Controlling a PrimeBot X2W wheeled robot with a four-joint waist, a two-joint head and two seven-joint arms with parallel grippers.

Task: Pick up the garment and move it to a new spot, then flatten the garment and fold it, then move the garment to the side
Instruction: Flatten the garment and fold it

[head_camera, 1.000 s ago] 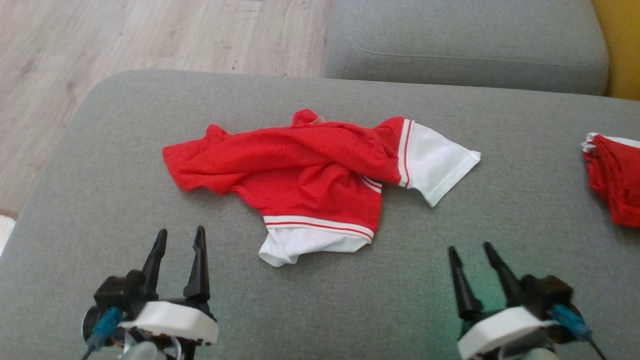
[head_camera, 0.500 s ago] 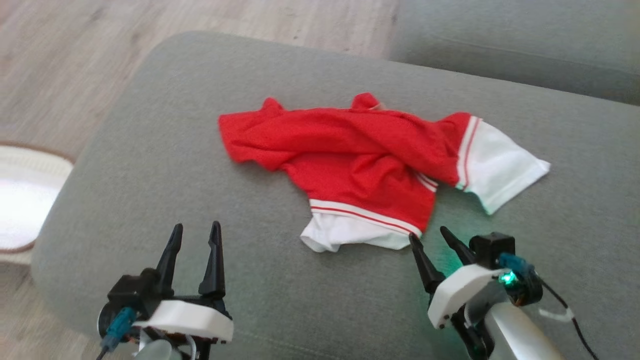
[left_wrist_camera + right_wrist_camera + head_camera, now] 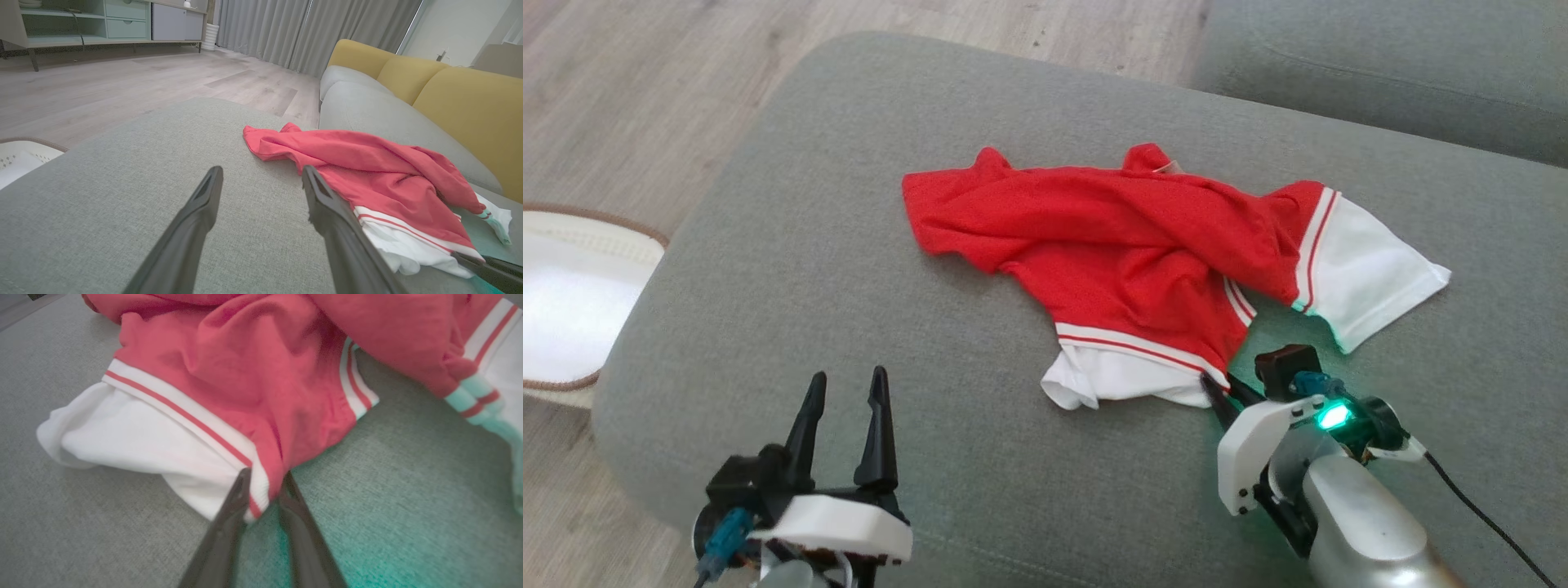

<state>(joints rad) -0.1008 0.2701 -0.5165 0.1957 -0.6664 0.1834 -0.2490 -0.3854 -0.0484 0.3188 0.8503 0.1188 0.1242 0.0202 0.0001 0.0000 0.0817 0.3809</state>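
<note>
**A:** Where's the shirt?

**B:** The shirt (image 3: 1143,245) lies crumpled about the middle of the grey cushion (image 3: 849,278). Its red body is bunched in folds. One white sleeve (image 3: 1372,278) is spread flat toward my right. Another white part sticks out from under a striped band (image 3: 1135,347) at the near edge.

**A:** And your right jaws?

**B:** Closing on the cloth. They're down at the near right corner of that striped band. My right fingers (image 3: 229,522) stand close together with the corner of the band between them, and the gap is still narrowing. The shirt isn't lifted: it lies on the cushion.

**A:** The left?

**B:** Released. My left jaws hang over the near left part of the cushion. The left fingers (image 3: 880,433) are spread wide with nothing between them. They point up toward the shirt's left end and are well apart from the cloth.

**A:** Anything else around?

**B:** A green light (image 3: 1331,416) glows on my right wrist and tints the cushion and the sleeve edge beside it. Off the cushion's left end a white basket (image 3: 605,216) with a brown rim sits on the wooden floor (image 3: 645,82). Past the far side is a second grey cushion (image 3: 1380,73). The left wrist view shows yellow backrests (image 3: 470,106) behind it.
</note>
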